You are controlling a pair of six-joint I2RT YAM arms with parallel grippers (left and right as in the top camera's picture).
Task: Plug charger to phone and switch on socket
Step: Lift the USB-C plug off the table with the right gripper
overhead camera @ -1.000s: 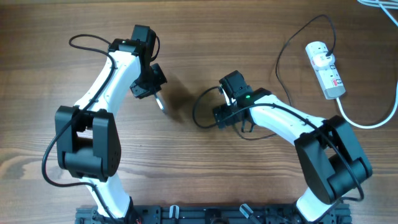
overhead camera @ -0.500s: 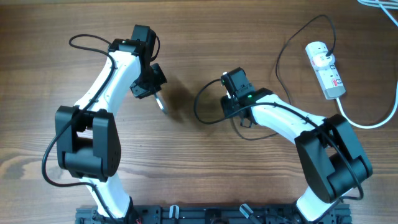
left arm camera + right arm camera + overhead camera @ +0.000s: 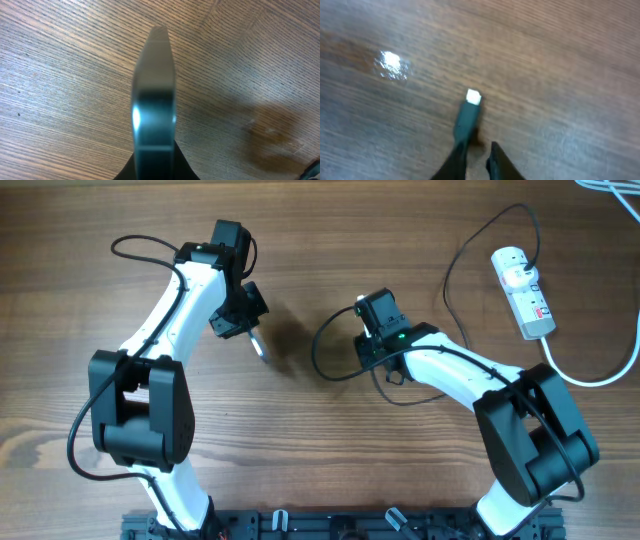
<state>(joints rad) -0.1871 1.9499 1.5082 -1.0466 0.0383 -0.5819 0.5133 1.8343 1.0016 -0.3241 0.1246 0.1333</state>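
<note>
My left gripper (image 3: pixel 154 169) is shut on the phone (image 3: pixel 154 100), which I see edge-on and upright as a teal-grey slab above the wood. From above, the phone (image 3: pixel 259 346) sticks out below the left wrist. My right gripper (image 3: pixel 477 146) has its jaws drawn in on the charger plug (image 3: pixel 467 120). The black plug lies against the left finger, its pale tip pointing away, with a thin gap to the right finger. The black charger cable (image 3: pixel 318 355) loops below the right wrist and runs to a white adapter in the socket (image 3: pixel 522 292) at the far right.
A thick white cord (image 3: pixel 590 377) curves from the socket toward the right edge. A bright glare spot (image 3: pixel 391 65) lies on the wooden tabletop (image 3: pixel 320 480). Both arm bases stand at the near edge.
The right gripper shifted up over the cable and its jaws closed in on the plug. The left arm and phone have not moved.
</note>
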